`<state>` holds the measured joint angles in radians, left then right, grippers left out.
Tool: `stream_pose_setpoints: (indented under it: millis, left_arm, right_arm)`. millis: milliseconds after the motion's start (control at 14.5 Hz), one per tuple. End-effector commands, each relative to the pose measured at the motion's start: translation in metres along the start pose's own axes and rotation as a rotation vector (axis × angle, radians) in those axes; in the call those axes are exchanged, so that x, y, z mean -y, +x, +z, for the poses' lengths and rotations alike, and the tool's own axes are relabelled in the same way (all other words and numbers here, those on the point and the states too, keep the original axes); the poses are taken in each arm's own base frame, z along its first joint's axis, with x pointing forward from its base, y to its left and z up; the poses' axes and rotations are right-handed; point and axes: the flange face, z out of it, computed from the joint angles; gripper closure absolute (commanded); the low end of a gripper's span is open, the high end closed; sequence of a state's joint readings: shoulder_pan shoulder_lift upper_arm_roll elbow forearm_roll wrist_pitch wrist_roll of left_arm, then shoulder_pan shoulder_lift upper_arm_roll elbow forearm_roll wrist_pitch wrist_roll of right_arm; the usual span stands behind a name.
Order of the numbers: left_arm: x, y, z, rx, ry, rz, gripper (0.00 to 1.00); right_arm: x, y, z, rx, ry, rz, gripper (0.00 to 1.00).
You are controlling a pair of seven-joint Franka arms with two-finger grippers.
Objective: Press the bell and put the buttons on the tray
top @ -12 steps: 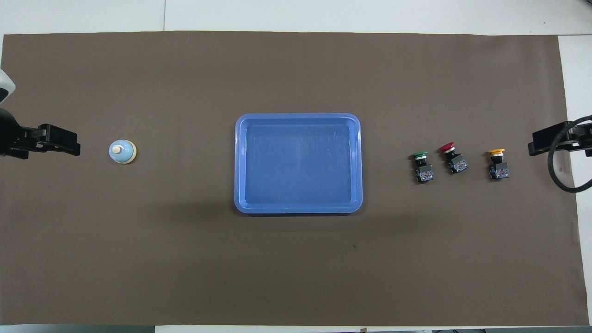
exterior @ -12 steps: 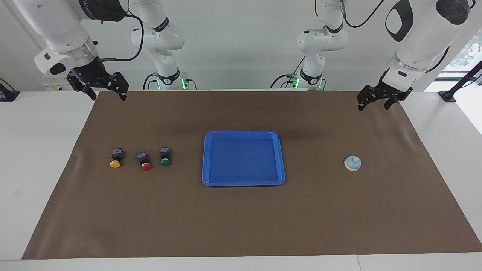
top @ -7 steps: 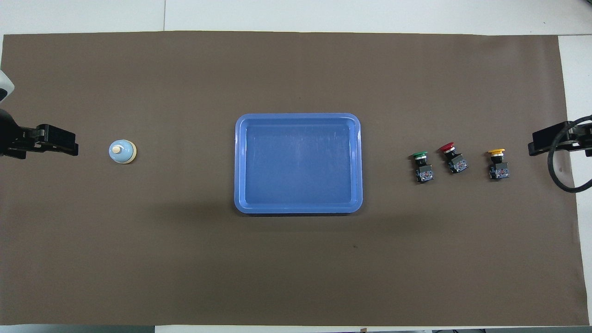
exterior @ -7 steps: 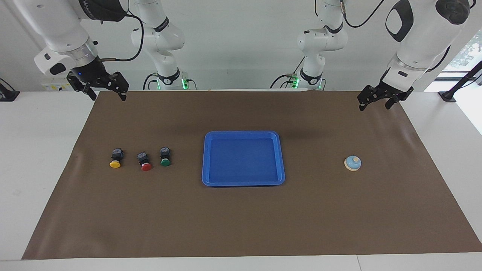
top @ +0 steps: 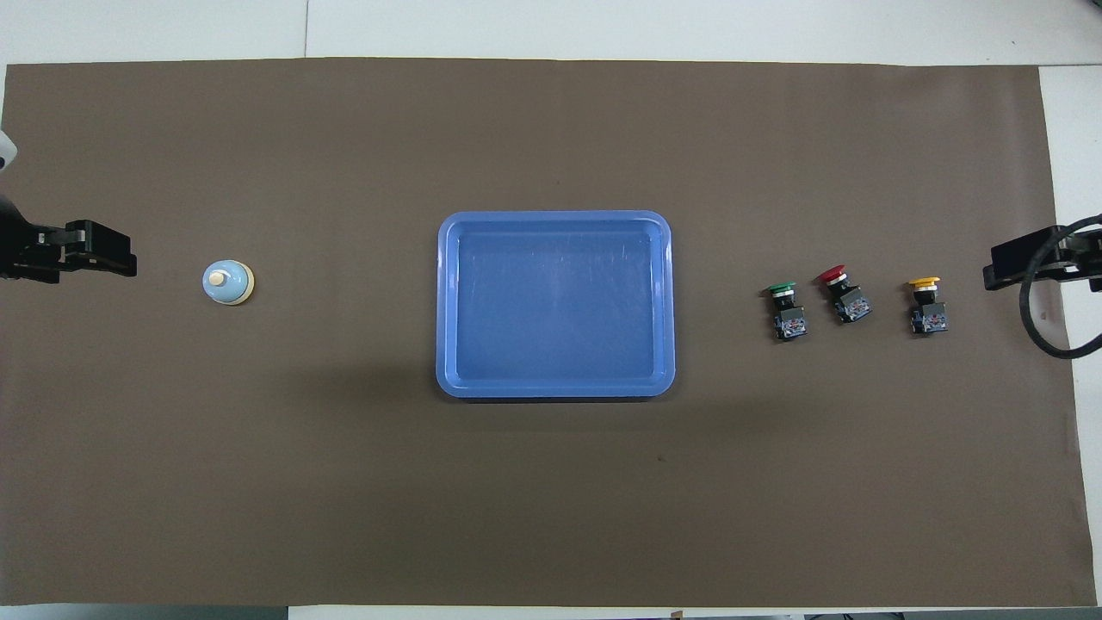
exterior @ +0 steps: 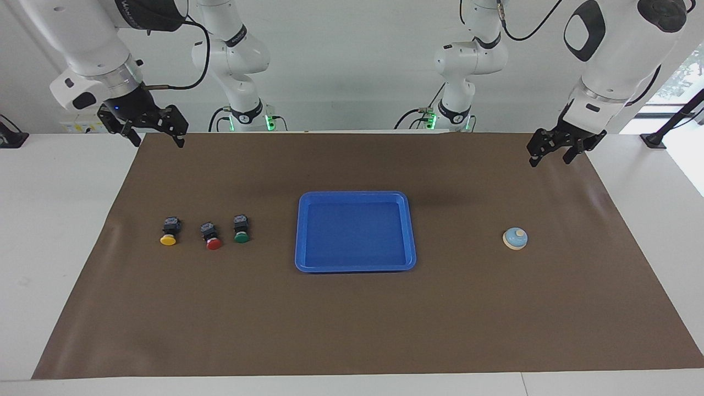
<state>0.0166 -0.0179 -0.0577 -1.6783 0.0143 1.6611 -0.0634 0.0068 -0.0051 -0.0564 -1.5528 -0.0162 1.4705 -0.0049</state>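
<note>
Presently, the jaws of the right gripper (exterior: 155, 137) are seen standing wide apart with nothing between them; the gripper is held in the air over the brown mat (exterior: 352, 330) at the right arm's end of the table, about midway between the mat's front and back edges. The jaws of the left gripper (exterior: 550, 158) are seen partly parted, narrower than those of the right, and nothing is held between them; this gripper is raised over the mat at the left arm's end, about midway between the mat's front and back edges, and no object is touched by it. The bell (exterior: 515, 238), a light-blue dome on a cream base with a cream knob, is found upright on the mat toward the left arm's end, well apart from the left gripper and about as far from the robots as the spot under it. The blue tray (exterior: 300, 231) is set at the middle of the mat, and nothing is observed in it. The three buttons are laid in a row on the mat toward the right arm's end, each on its side with its cap pointed away from the robots: the green button (exterior: 241, 229) is placed nearest the tray, the red button (exterior: 210, 236) beside it, and the yellow button (exterior: 170, 231) closest to the right arm's end. No button is touched by another.
</note>
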Motion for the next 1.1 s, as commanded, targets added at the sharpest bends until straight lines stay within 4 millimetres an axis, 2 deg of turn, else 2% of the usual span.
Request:
stream_pose_setpoints:
  millis: [0, 207, 483, 690, 828, 1034]
  left_arm:
    - [0.012, 0.001, 0.023, -0.017, 0.019, -0.029, 1.00]
    - [0.017, 0.010, 0.073, -0.050, 0.015, -0.029, 1.00]
    - [0.014, 0.045, 0.136, -0.070, 0.004, -0.024, 1.00]
    - [0.022, 0.054, 0.165, -0.084, -0.001, -0.038, 1.00]
    - [0.020, 0.059, 0.194, -0.088, -0.004, -0.035, 1.00]
    - [0.026, 0.061, 0.216, -0.113, -0.007, -0.043, 1.00]
  right_arm:
    - [-0.001, -0.008, 0.000, 0.007, -0.006, 0.008, 0.00]
    - [-0.001, -0.008, 0.000, 0.007, -0.007, 0.008, 0.00]
    - [-0.001, -0.008, 0.000, 0.007, -0.006, 0.008, 0.00]
    - [-0.001, -0.008, 0.000, 0.007, -0.007, 0.008, 0.00]
    - [-0.001, -0.008, 0.000, 0.007, -0.007, 0.008, 0.00]
    - [-0.001, -0.008, 0.000, 0.007, -0.006, 0.008, 0.00]
